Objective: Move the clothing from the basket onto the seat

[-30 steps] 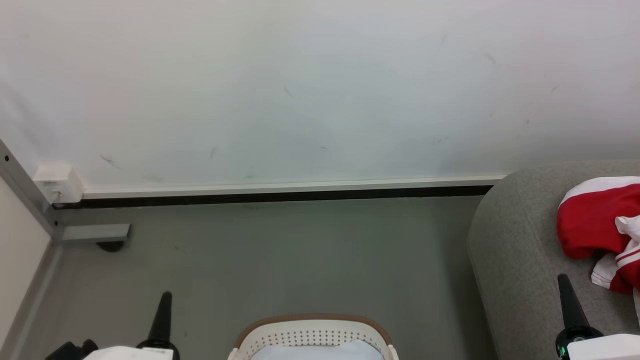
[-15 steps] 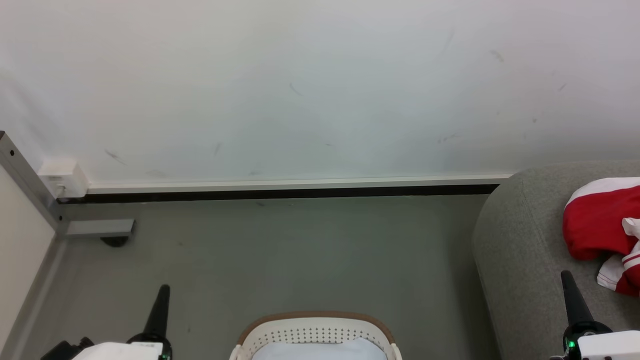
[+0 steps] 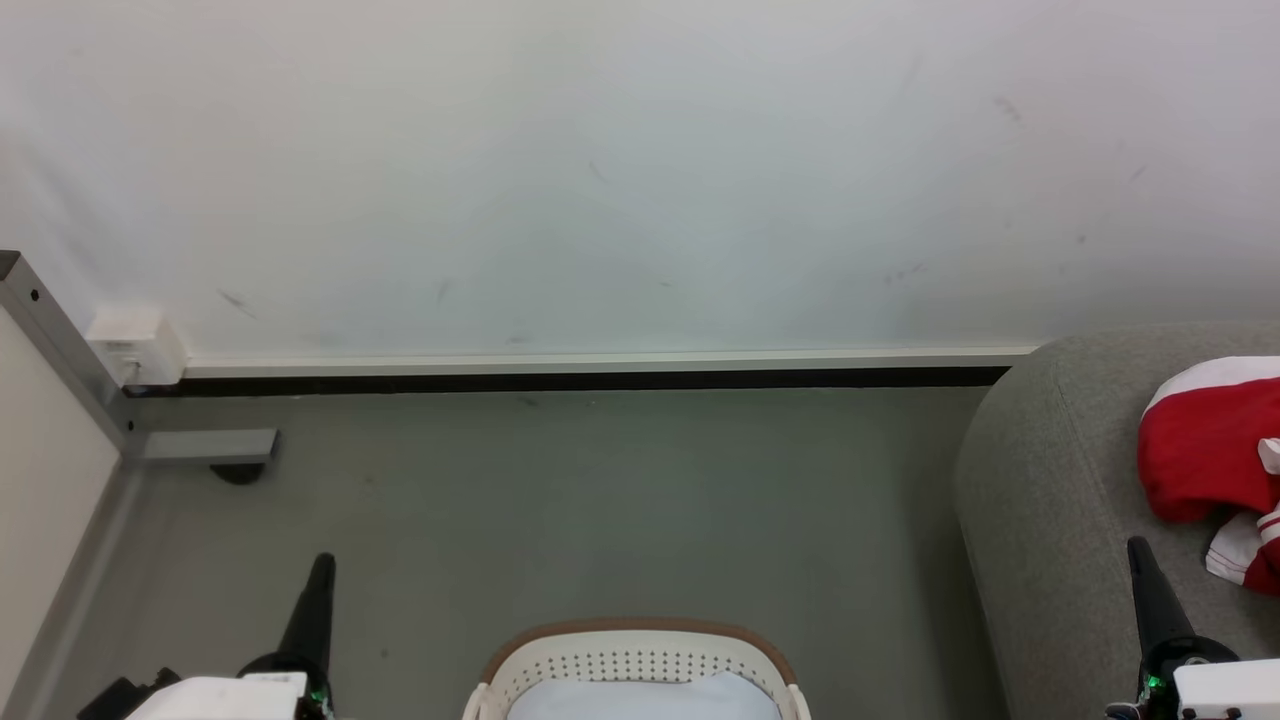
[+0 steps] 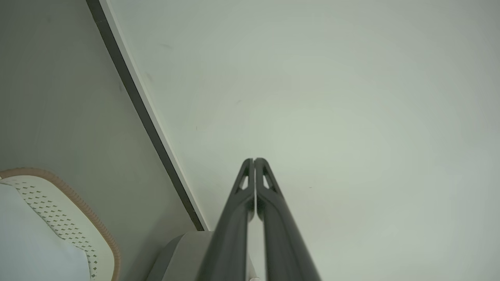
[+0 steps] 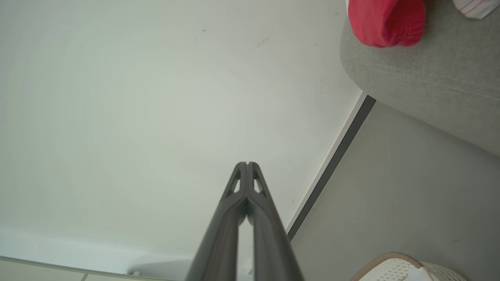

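The head view takes in the basket at the near middle with a pale cloth inside. The seat stands to its right, and the red-and-white clothing lies on the seat, right of its rounded left end. The right wrist view adds the seat's far corner by the skirting; the left wrist view adds the basket's brown rim from the side. Bare floor runs from the basket to the far wall and left to a metal post. The left gripper hangs left of the basket. The right gripper shows against the seat, near the clothing but apart. Both have their fingers pressed together, holding nothing.
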Tool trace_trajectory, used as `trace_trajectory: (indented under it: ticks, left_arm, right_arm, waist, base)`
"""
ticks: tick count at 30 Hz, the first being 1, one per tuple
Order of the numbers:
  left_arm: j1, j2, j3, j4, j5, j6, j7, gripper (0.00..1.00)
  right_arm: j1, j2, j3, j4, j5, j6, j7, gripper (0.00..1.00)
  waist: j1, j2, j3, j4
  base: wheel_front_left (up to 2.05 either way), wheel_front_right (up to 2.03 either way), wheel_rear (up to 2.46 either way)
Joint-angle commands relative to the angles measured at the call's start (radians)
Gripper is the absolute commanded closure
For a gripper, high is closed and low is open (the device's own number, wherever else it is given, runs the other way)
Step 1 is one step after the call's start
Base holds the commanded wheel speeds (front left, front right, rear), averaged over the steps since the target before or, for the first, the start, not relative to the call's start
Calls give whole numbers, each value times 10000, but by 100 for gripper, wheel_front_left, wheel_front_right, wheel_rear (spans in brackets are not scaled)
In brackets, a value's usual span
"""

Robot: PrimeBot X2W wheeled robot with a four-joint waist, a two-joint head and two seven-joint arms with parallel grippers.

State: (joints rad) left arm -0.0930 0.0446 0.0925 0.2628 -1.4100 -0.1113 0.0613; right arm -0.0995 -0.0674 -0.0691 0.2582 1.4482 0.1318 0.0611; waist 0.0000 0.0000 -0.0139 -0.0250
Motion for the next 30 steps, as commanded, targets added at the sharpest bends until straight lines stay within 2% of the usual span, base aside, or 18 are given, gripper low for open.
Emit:
trace_trajectory:
  ticks: [1, 30]
  left_arm:
    - [-127, 84, 72, -60, -293, -51, 90, 100]
    - [-261, 90, 256, -134, -2067, -211, 585, 100]
  right_arm:
    - [-139, -21, -80, -86, 243, -16, 65, 100]
    - [-200, 173, -487, -113, 1652, -21, 557, 100]
  waist:
    - [0, 0, 8, 14]
    - [0, 0, 147, 250]
  base:
    - [0, 0, 0]
    - [0, 0, 0]
